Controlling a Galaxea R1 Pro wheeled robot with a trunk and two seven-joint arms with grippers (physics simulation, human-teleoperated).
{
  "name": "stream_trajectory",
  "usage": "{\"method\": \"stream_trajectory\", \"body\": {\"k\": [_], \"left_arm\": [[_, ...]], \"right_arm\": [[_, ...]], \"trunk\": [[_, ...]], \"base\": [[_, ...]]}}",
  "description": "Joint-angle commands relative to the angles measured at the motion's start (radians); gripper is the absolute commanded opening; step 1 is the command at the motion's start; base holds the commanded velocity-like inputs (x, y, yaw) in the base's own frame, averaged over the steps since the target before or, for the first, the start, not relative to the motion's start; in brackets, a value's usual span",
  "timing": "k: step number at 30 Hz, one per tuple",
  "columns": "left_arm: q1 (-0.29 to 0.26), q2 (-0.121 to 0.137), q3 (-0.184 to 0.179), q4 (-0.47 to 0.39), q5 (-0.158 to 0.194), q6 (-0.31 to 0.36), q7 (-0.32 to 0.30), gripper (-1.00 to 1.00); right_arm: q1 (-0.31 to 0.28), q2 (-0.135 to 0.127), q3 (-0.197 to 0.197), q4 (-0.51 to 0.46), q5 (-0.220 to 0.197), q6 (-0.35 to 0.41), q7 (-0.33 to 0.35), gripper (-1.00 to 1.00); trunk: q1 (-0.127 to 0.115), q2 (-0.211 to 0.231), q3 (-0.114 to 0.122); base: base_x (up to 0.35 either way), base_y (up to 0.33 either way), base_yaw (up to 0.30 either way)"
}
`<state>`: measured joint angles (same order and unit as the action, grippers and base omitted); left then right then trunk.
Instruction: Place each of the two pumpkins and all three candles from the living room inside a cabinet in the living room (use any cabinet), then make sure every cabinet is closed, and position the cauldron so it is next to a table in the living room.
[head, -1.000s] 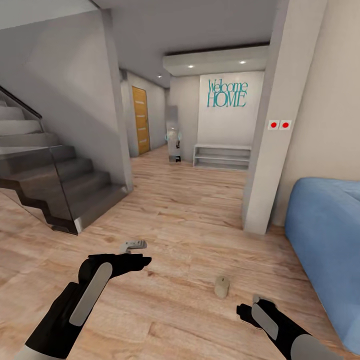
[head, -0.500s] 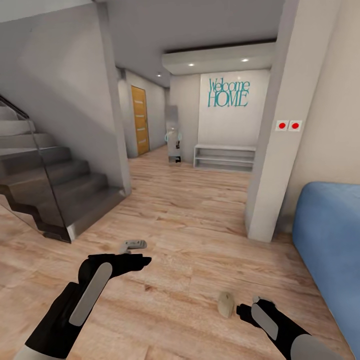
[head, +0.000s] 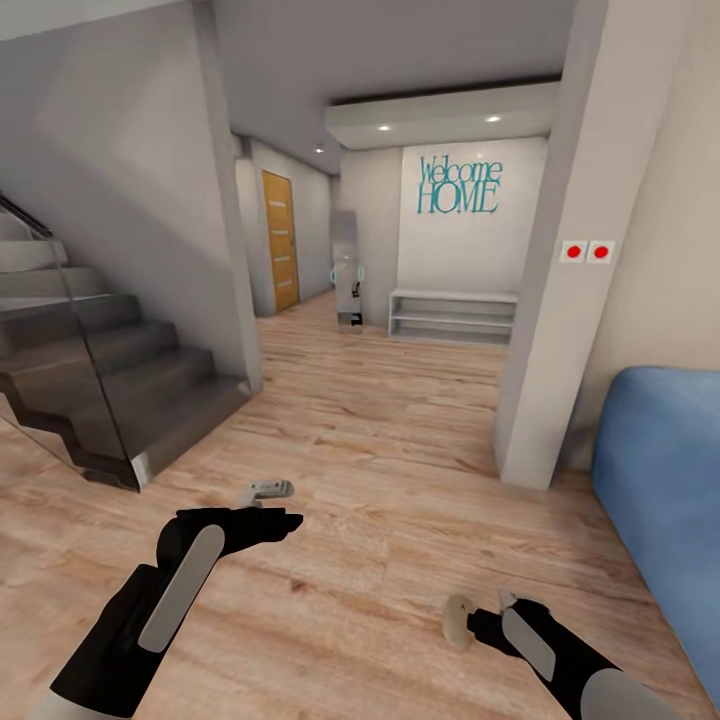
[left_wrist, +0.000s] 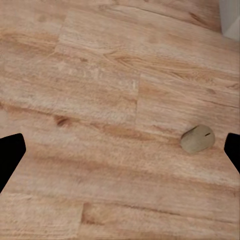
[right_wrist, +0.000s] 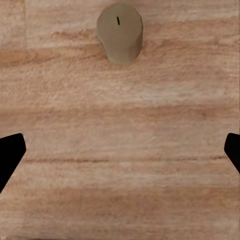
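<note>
**Head view: candle closing on my right gripper**

Head view, left to right: the staircase (head: 90, 370), my left gripper (head: 272, 490) hanging idle over the floor (head: 380, 470), fingertips spread wide in its wrist camera. A pale, stubby candle (head: 458, 620) stands on the planks, now just beside my right gripper (head: 492, 622), whose jaws are also wide and empty; a second ago it stood further ahead. The whole scene has shifted, so my base rolled forward. I judge a reach-down and grasp comes next. The blue sofa (head: 665, 500) sits rightmost.
</note>
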<state>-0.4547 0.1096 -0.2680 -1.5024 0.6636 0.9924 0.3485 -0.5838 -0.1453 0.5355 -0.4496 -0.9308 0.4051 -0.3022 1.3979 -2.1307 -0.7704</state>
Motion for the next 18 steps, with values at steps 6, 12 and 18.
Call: {"method": "stream_trajectory", "body": {"k": [6, 12, 18], "left_arm": [[-0.001, -0.001, -0.002, -0.001, 0.01, 0.001, 0.01, 1.0], [-0.001, -0.001, -0.002, -0.001, 0.01, 0.001, 0.01, 1.0], [-0.001, -0.002, -0.002, -0.001, 0.01, 0.0, 0.01, 1.0]], "right_arm": [[-0.001, -0.002, 0.006, 0.006, 0.002, 0.004, 0.054, 1.0], [-0.001, -0.002, 0.006, 0.007, 0.002, 0.004, 0.055, 1.0], [-0.001, -0.002, 0.006, 0.008, 0.002, 0.005, 0.055, 1.0]], "trunk": [[0.0, 0.0, -0.001], [0.0, 0.0, -0.001], [0.0, 0.0, -0.001]], "base": [[0.164, 0.008, 0.0], [0.27, -0.001, 0.0], [0.253, -0.11, 0.0]]}}
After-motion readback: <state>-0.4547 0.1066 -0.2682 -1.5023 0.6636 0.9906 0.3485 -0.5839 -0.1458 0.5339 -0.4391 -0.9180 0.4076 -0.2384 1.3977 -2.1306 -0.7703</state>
